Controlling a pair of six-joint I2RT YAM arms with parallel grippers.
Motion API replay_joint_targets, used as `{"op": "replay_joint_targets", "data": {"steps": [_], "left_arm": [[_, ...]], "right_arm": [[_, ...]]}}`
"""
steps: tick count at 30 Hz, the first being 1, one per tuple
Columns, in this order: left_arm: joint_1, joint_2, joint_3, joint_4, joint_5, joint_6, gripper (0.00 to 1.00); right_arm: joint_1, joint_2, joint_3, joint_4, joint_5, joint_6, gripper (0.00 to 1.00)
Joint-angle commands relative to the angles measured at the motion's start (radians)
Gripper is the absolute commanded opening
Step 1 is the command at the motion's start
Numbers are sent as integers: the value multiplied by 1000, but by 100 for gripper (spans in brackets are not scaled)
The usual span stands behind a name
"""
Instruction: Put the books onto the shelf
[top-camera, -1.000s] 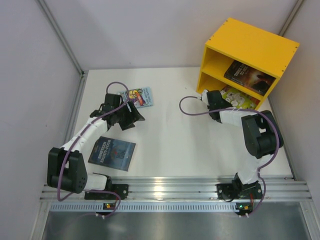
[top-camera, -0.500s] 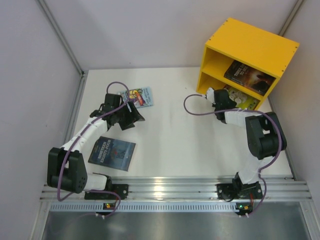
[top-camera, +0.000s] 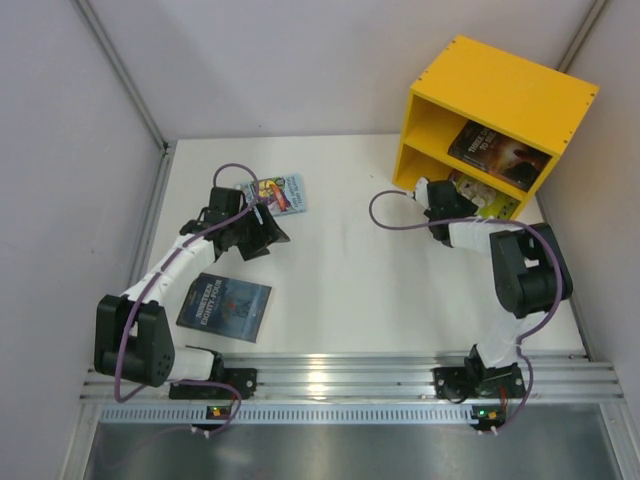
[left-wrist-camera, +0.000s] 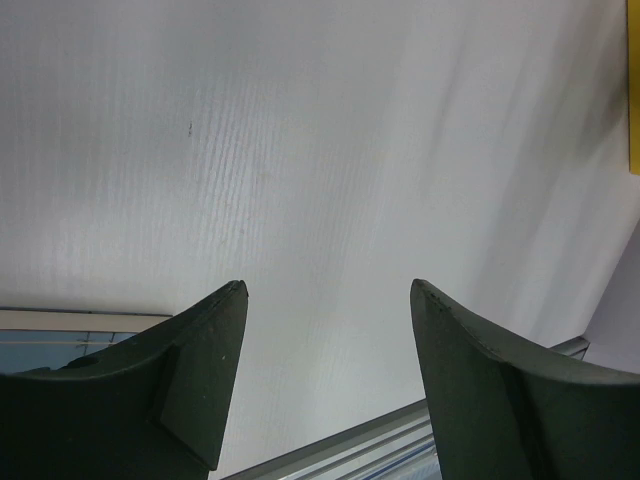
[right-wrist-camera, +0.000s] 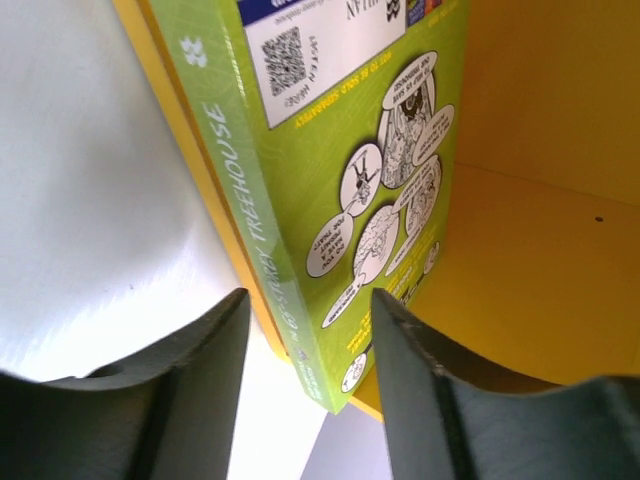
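- Lime-green paperback book (right-wrist-camera: 340, 150) lies flat in the lower compartment of the bright yellow wooden shelf (top-camera: 500, 90), at the front edge.
- Right gripper (right-wrist-camera: 310, 295): jaws parted, loosely straddling the book's near corner.
- Left gripper (left-wrist-camera: 328, 285): jaws wide, nothing held, over the white table (left-wrist-camera: 300, 150).

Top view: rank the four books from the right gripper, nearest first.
1. Lime green paperback, yellow shelf's lower compartment, at the right gripper.
2. Dark paperback, upper compartment.
3. Light blue paperback, white table's far left.
4. Other dark paperback, near left.
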Motion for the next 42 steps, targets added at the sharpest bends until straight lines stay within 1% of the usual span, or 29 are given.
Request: {"op": "replay_joint_targets", "data": {"steps": [1, 3, 7, 13, 14, 17, 21, 27, 31, 42], "left_arm": [[-3, -25, -2, 24, 5, 15, 72], [-3, -25, -2, 24, 6, 17, 72], [-3, -28, -2, 24, 2, 17, 72], [-3, -27, -2, 21, -4, 21, 71], [-3, -25, 0, 19, -7, 21, 71], [-3, -16, 4, 22, -3, 20, 71], [-3, -13, 7, 21, -11, 23, 71], [-3, -1, 17, 22, -6, 23, 71], [-3, -1, 20, 22, -6, 20, 71], [-3, -5, 21, 19, -6, 18, 71]], "right_arm": [[27, -37, 41, -8, 4, 24, 49], [33, -33, 47, -19, -5, 27, 46], [44, -4, 62, -16, -2, 26, 44], [37, 32, 88, 25, 16, 3, 37], [34, 47, 91, 30, 19, 1, 34], [28, 67, 98, 31, 8, -4, 32], [19, 75, 97, 33, 8, 4, 31], [-7, 66, 82, 35, 12, 12, 27], [-13, 58, 79, 33, 18, 10, 22], [-35, 61, 91, 35, 31, 33, 21]]}}
